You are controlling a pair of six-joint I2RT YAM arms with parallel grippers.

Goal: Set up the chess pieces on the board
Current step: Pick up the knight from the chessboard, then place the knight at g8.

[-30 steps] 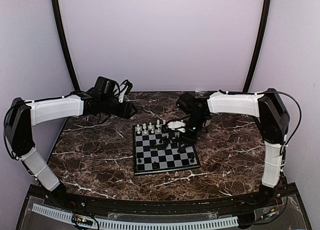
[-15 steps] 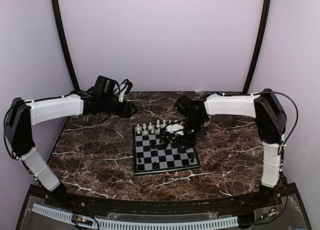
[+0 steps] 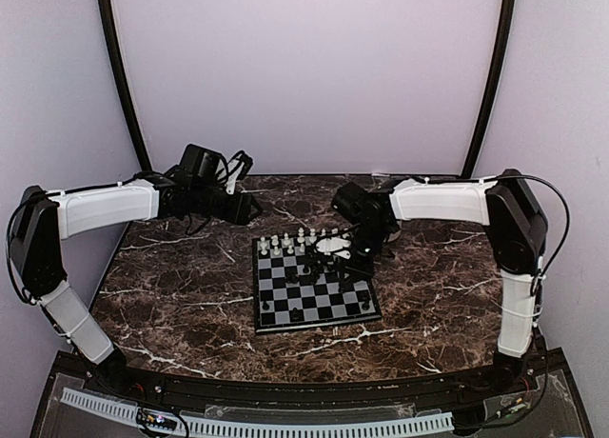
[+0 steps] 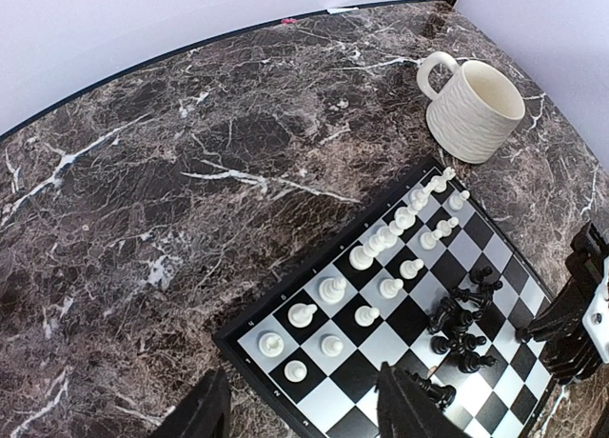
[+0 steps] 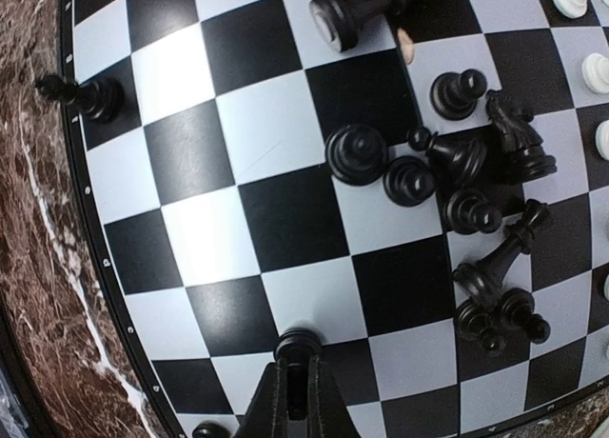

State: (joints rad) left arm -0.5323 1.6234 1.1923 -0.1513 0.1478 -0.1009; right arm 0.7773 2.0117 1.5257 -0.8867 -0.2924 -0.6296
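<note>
The board [image 3: 285,300] lies mid-table, also seen in the left wrist view as the board [image 4: 381,348] and in the right wrist view as the board [image 5: 285,219]. White chess pieces [image 4: 366,255] stand in two rows along its far side. Black chess pieces [image 5: 447,162] crowd the middle, some tipped over. My right gripper [image 5: 298,405] is low over the board's right part, shut on a black piece [image 5: 298,346] whose round base shows beyond the fingertips. My left gripper [image 4: 306,409] hovers open and empty above the board's far left corner.
A cream mug [image 4: 473,109] stands on the marble table beyond the board's far right corner. A lone black piece [image 5: 90,97] stands at the board's edge, and another black piece [image 5: 347,14] lies on its side. Bare marble tabletop [image 3: 171,286] extends left of the board.
My right gripper shifted slightly left over the board, then closed its fingers on a black piece. The left arm has not moved.
</note>
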